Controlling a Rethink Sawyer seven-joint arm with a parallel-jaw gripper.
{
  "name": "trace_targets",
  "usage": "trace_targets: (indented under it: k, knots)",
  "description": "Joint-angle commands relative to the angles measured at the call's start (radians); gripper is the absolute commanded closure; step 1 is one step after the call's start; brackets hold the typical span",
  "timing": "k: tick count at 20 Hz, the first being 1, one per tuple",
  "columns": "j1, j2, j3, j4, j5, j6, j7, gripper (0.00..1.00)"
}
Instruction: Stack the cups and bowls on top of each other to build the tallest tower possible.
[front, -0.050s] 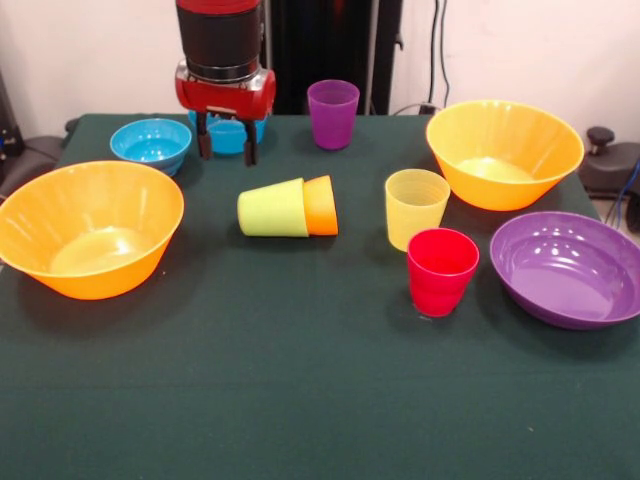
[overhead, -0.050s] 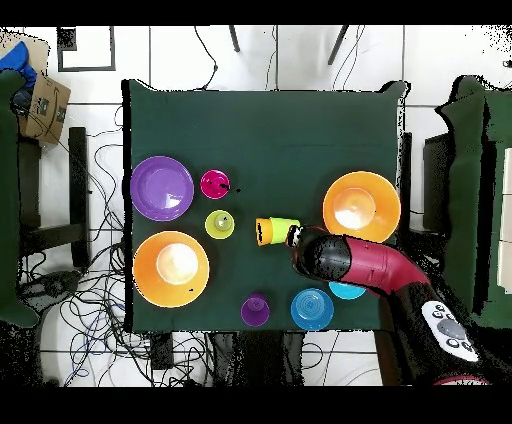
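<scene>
The gripper (front, -0.050s: 227, 150) is held above the table's green cloth (front, -0.050s: 300, 380), its two dark fingers (front, -0.050s: 204, 140) parted with nothing between them. Just behind it a deeper blue bowl (front, -0.050s: 232, 135) is partly hidden, and a cyan bowl (front, -0.050s: 151, 143) is set beside that. The lime green cup (front, -0.050s: 272, 209) is laid on its side, nested with the orange cup (front, -0.050s: 322, 205). The purple cup (front, -0.050s: 333, 113), yellow cup (front, -0.050s: 415, 207) and red cup (front, -0.050s: 441, 270) are stood upright, apart. Two large orange bowls (front, -0.050s: 90, 228) (front, -0.050s: 504, 152) and the purple bowl (front, -0.050s: 568, 268) are placed separately; no tower is built yet
</scene>
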Motion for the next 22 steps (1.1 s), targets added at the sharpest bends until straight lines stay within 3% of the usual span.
trace_targets:
  k: [1,5,9,22]
  knots:
    - [-0.001,-0.003,0.048,-0.043,-0.012,-0.017,0.049,0.0]
    - [-0.008,-0.03,0.046,-0.049,0.005,0.02,0.046,0.0]
    - [-0.029,-0.068,0.053,-0.023,0.007,-0.012,0.053,0.0]
    - [-0.119,-0.12,0.144,-0.004,0.03,0.025,-0.004,0.0]
